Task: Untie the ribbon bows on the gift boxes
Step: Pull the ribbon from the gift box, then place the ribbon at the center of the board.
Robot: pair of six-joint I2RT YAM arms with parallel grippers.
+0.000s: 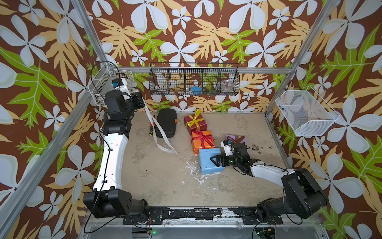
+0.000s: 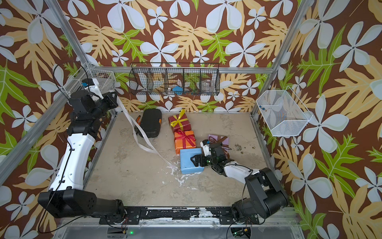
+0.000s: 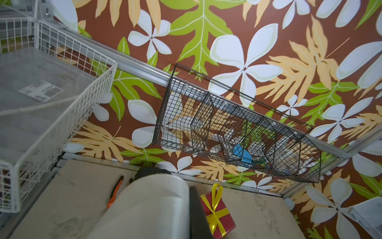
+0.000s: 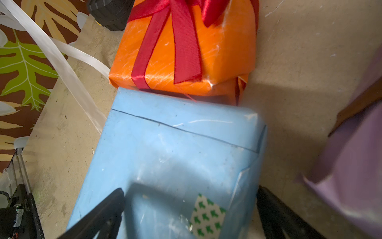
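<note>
Top views: left gripper (image 1: 142,101) raised at the back-left corner, pinching shut on the white ribbon (image 1: 163,142), which is trailing down to the light blue box (image 1: 206,165). Right gripper (image 2: 195,160) is spread wide over that box.

Left wrist: dark red box (image 3: 224,217) wearing the yellow bow (image 3: 216,209).

Right wrist: orange box (image 4: 217,51), red bow (image 4: 186,41) tied, touching the blue box.

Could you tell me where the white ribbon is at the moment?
In both top views the white ribbon hangs from the raised left gripper at the back left and trails across the table, past the black case, ending beside the light blue box.
</note>
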